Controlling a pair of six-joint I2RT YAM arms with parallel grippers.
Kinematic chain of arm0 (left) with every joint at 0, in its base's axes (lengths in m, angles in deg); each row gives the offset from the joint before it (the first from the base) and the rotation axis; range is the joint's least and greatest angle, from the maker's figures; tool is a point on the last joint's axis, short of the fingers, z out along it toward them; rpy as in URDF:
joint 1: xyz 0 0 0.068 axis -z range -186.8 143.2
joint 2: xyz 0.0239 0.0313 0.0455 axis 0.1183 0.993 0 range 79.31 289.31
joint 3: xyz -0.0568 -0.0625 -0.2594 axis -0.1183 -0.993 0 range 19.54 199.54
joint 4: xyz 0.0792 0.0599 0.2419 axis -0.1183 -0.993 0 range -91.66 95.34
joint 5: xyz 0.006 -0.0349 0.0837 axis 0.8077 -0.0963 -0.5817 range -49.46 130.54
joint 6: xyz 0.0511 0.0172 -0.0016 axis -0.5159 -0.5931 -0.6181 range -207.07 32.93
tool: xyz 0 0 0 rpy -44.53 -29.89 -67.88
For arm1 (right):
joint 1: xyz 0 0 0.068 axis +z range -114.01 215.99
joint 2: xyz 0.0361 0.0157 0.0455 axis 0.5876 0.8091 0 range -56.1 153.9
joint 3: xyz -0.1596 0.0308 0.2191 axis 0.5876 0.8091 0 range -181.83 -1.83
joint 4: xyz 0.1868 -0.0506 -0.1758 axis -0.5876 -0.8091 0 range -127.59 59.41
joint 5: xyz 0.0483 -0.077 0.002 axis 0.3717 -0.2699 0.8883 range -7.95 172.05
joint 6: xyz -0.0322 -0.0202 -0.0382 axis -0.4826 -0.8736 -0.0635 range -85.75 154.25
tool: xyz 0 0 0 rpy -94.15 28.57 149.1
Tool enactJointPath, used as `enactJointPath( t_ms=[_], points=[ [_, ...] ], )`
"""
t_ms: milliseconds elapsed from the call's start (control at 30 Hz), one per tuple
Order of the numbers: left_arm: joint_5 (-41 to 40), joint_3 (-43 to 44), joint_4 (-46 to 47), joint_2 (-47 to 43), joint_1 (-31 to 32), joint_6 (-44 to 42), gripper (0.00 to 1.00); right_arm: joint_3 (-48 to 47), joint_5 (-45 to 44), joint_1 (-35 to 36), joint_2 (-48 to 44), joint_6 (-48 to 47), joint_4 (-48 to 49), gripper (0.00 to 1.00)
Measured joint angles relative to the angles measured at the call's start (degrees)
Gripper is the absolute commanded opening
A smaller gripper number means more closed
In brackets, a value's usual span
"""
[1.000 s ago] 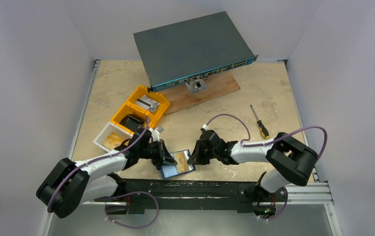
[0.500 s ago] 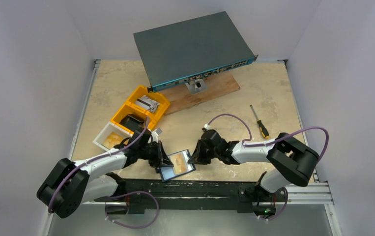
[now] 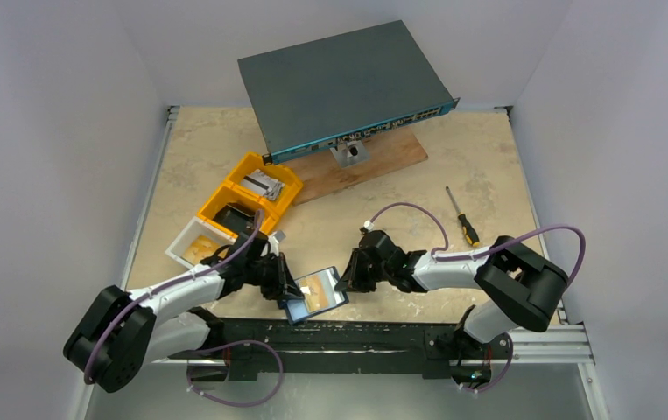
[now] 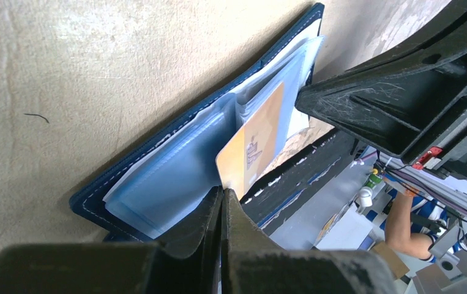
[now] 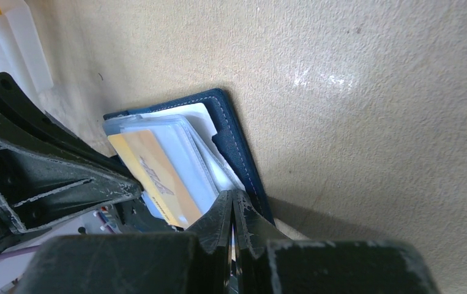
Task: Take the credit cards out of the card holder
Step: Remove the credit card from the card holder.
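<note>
Where the desk (image 3: 496, 166) reaches its near edge, we see the card holder (image 3: 315, 293) open between the two arms, with an orange-yellow credit card (image 4: 252, 144) showing among its clear sleeves (image 4: 169, 177). The left claw (image 4: 221, 195) is closed, tips at a corner of that card. The right claw (image 5: 232, 197) is closed against the navy cover's opposite edge. Each pinches what it touches. Farther back: white bin (image 3: 192, 248), yellow bins (image 3: 251, 188), screwdriver (image 3: 463, 219), wooden board (image 3: 378, 157), network switch (image 3: 343, 83).

Navy card holder (image 4: 171, 179) lies open on the table (image 3: 488, 157); orange-yellow credit card (image 4: 256, 142) sits among its clear sleeves.
</note>
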Motion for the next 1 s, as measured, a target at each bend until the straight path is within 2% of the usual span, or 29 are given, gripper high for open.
enactJointPath(
  t_ms=[600,1000],
  points=[
    [-2.08,0.37,-8.2,-6.49,-1.51,-1.22,0.0,-0.22,-1.4,-0.48,-1.92,-1.29,-2.99,0.0],
    [-2.12,3.19,-12.79,-11.61,-2.21,-1.95,0.0,-4.68,-8.39,-1.11,-7.17,-8.35,-17.07,0.36]
  ],
)
